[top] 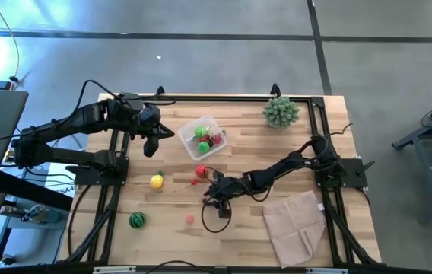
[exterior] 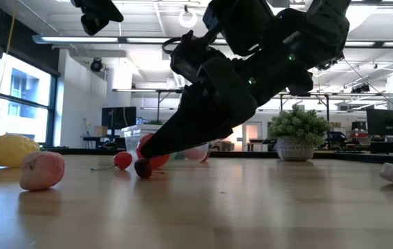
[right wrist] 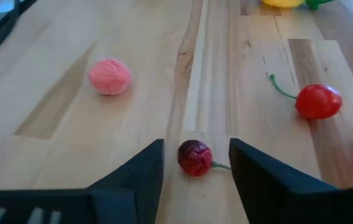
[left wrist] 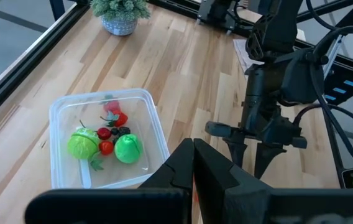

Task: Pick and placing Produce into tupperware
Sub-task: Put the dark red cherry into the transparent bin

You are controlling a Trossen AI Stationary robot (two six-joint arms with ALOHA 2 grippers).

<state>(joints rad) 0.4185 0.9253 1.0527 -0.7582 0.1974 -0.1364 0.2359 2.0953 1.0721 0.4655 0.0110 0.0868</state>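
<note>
The clear tupperware [top: 214, 126] stands on the table's far middle and holds two green rounds and small red pieces [left wrist: 105, 140]. Loose produce lies on the wood: a pineapple [top: 157, 181], a striped melon ball [top: 137, 220], a red tomato [top: 202, 171], a stemmed cherry [right wrist: 317, 101], a pink ball [right wrist: 109, 76] and a dark red berry [right wrist: 195, 158]. My right gripper [right wrist: 196, 144] is low over the table and open, one finger on either side of the dark berry, with a gap on both sides. My left gripper [left wrist: 193, 157] hangs shut and empty, left of the tub.
A spiky pale-green plant in a pot [top: 281, 111] stands at the far right. A folded beige cloth [top: 296, 224] lies near the right front corner. The tomato and cherry lie close beside my right gripper, on its far side. Black frame rails edge the table.
</note>
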